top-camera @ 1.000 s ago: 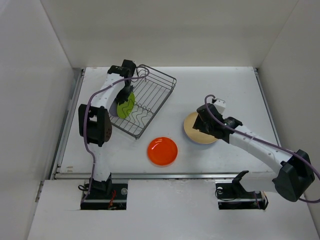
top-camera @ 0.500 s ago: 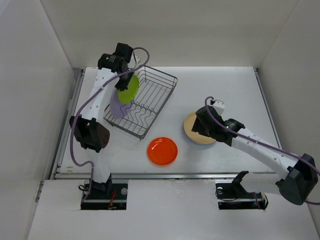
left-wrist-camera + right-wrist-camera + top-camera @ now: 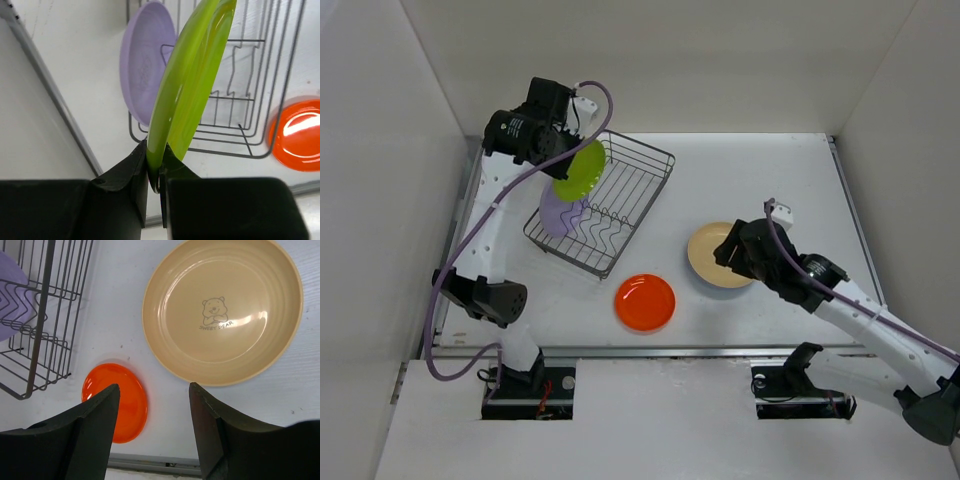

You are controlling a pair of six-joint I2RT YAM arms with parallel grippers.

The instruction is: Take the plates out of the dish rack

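Your left gripper was clamped on the rim of the lime green plate, with both fingers pressed flat against its two faces. You held that plate on edge, raised over the far left part of the dish rack. From the views I could not tell whether its far rim touched the wires.

The lavender plate stood on edge inside the rack at its left end, just beside the green one and apart from your fingers. The rack itself sat askew on the left half of the table.

Two plates lay flat on the table outside the rack. The red-orange plate was near the rack's near corner, and the tan plate, with a small bear drawn in its middle, lay to the right of it.

Your right gripper hovered above the tan plate. Its jaws stood wide apart with nothing between them.
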